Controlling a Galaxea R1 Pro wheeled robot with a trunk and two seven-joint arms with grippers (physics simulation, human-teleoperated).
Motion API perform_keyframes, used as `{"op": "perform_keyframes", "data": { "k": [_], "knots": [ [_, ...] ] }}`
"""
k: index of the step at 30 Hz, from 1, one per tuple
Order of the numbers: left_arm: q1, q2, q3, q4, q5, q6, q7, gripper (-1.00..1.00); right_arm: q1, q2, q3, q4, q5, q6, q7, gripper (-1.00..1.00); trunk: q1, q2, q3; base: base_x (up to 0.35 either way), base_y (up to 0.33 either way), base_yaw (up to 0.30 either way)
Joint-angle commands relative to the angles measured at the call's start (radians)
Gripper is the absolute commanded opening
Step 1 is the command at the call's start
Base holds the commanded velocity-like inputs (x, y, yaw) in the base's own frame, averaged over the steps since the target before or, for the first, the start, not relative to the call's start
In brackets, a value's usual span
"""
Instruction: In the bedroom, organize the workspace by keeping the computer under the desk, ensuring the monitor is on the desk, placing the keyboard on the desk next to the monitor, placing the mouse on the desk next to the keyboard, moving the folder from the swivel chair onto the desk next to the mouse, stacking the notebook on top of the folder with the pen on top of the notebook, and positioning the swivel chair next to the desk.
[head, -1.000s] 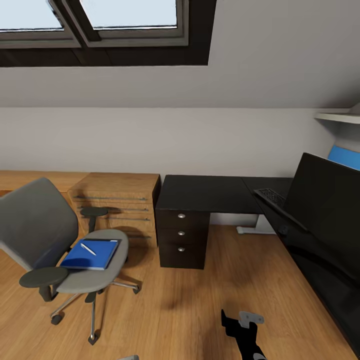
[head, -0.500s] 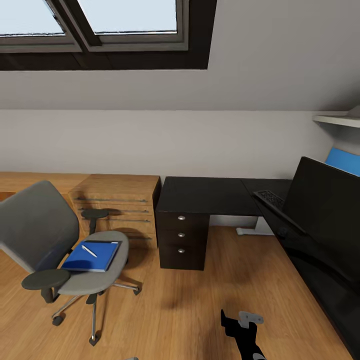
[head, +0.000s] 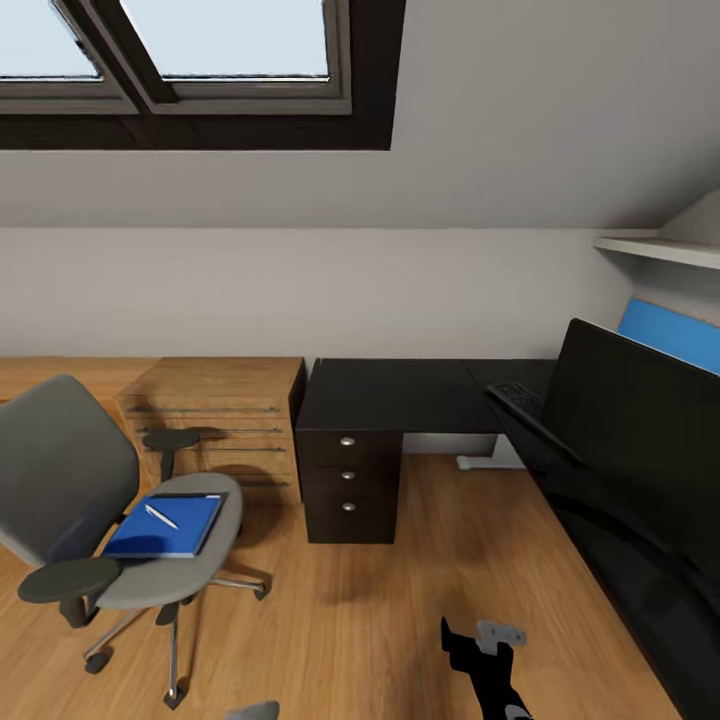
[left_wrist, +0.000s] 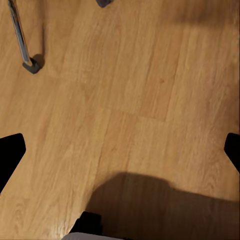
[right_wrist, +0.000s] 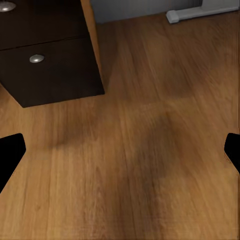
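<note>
One swivel chair carries one blue folder and one white pen. One black bench bears one monitor and one keyboard. The black drawer unit has three drawers, and one oak drawer unit stands beside it.

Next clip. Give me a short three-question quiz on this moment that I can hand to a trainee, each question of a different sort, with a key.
1. True or false: the folder lies on the seat of the swivel chair.
2. Multiple choice: the pen rests on (a) the floor, (b) the top of the stack on the seat, (c) the desk.
3. Short answer: what lies on the desk in front of the monitor?

Key
1. True. The blue folder is on the seat, with a dark edge, likely the notebook, showing behind it.
2. b. The white pen lies slantwise on the blue surface.
3. The keyboard, close to the screen's lower edge.
</note>
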Motion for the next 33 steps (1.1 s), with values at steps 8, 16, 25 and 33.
{"op": "perform_keyframes", "data": {
  "k": [8, 16, 25, 33],
  "knots": [
    [-0.05, -0.031, -0.007, -0.341, 0.012, 0.365, 0.016, 1.0, -0.004, 0.034, 0.008, -0.348, -0.007, 0.107, -0.014, 1.0, -0.031, 0.055, 0.025, 0.0, 0.0, -0.035],
    [-0.143, -0.052, -0.001, -0.51, 0.014, 0.563, 0.015, 1.0, -0.015, 0.039, 0.008, -0.687, -0.01, 0.658, -0.194, 1.0, -0.058, 0.104, 0.047, 0.0, 0.0, -0.001],
    [-0.158, -0.052, 0.0, -0.548, 0.014, 0.638, 0.013, 1.0, -0.011, 0.041, 0.004, -0.795, -0.012, 0.685, -0.245, 1.0, -0.058, 0.104, 0.047, 0.0, 0.0, 0.0],
    [-0.158, -0.056, -0.024, -0.574, 0.013, 0.631, 0.014, 1.0, -0.01, 0.04, 0.004, -0.795, -0.005, 0.625, -0.251, 1.0, -0.058, 0.104, 0.047, 0.055, -0.02, 0.0]
  ]
}}
